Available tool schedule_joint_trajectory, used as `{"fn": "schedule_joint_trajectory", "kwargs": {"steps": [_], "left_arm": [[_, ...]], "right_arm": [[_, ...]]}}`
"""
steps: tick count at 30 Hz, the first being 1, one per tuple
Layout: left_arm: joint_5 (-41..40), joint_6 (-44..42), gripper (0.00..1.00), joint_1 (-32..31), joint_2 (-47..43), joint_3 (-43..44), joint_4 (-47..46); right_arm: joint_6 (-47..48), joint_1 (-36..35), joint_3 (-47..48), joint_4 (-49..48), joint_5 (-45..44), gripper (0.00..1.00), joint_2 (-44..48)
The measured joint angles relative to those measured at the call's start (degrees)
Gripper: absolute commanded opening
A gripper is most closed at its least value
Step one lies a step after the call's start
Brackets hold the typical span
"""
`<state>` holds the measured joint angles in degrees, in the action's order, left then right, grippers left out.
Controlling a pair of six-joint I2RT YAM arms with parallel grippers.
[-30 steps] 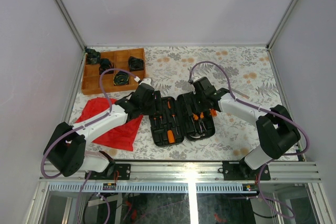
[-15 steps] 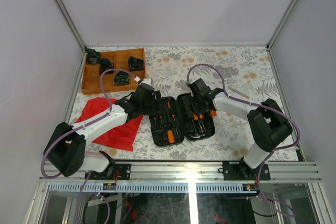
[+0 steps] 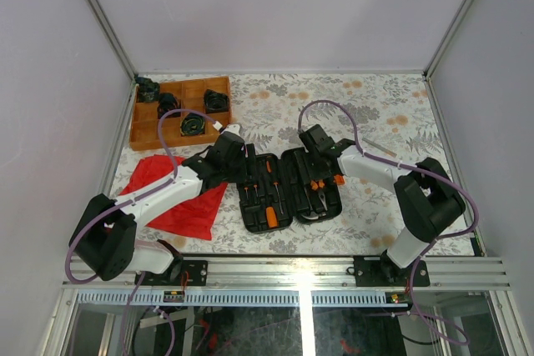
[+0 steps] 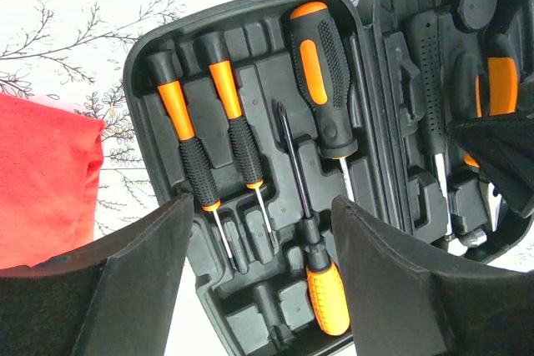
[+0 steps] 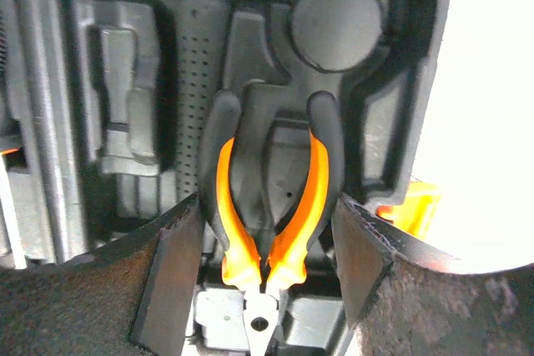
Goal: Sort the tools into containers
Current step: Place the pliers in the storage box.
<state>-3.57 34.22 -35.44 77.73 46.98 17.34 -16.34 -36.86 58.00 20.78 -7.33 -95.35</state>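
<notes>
The black tool case [image 3: 247,213] lies open at the table's middle. Its left half [image 4: 167,47] holds several orange-and-black screwdrivers [image 4: 321,81] in moulded slots. My left gripper [image 4: 263,281] is open and empty and hovers over that half's far end; in the top view it [image 3: 242,168] is at the case's far left corner. The orange-handled pliers [image 5: 271,206] lie in the right half [image 5: 334,22]. My right gripper [image 5: 271,285] has closed on the pliers' handles, one finger against each side. It is over the right half [image 3: 315,160].
A wooden compartmented tray [image 3: 142,127] with black parts stands at the back left. A red cloth [image 3: 179,198] lies left of the case and shows in the left wrist view [image 4: 42,181]. The case's orange latch [image 5: 409,206] sticks out on its right side.
My right arm has swung its elbow inward and its gripper has shifted slightly left over the case's right half. The left arm has not moved.
</notes>
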Motion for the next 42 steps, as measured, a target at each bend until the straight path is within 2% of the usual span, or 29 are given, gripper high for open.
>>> {"fn": "schedule_joint_trajectory", "kwargs": {"steps": [5,8,10,12,14,20,29,37,42], "left_arm": [[0.2,0.0,0.66,0.0,0.1,0.0,0.0],[0.2,0.0,0.66,0.2,0.1,0.0,0.0],[0.3,0.0,0.66,0.2,0.1,0.0,0.0],[0.3,0.0,0.66,0.2,0.1,0.0,0.0],[0.4,0.0,0.66,0.2,0.2,0.0,0.0],[0.4,0.0,0.66,0.2,0.2,0.0,0.0],[0.6,0.0,0.66,0.3,0.4,-0.5,-0.1],[2.8,0.3,0.66,1.5,0.5,-2.0,-2.1],[6.2,1.7,0.59,3.9,1.6,-4.8,-5.3]], "right_arm": [[-0.4,0.0,0.0,2.0,-2.3,0.6,0.2],[-0.7,0.0,0.1,2.7,-2.3,0.64,0.2],[-0.9,0.0,0.1,3.0,-2.4,0.71,0.2],[-1.2,0.0,0.1,3.1,-2.3,0.83,0.2],[-1.4,0.0,0.5,3.3,-2.2,0.89,0.2],[-1.8,-0.3,1.0,3.9,-2.3,1.0,0.7],[-1.4,-0.2,0.8,4.8,-4.0,0.99,7.6],[-1.9,-0.2,-5.6,-0.6,-6.7,1.0,19.3],[-3.1,-0.2,-10.2,-3.8,-6.7,0.75,21.4]]}}
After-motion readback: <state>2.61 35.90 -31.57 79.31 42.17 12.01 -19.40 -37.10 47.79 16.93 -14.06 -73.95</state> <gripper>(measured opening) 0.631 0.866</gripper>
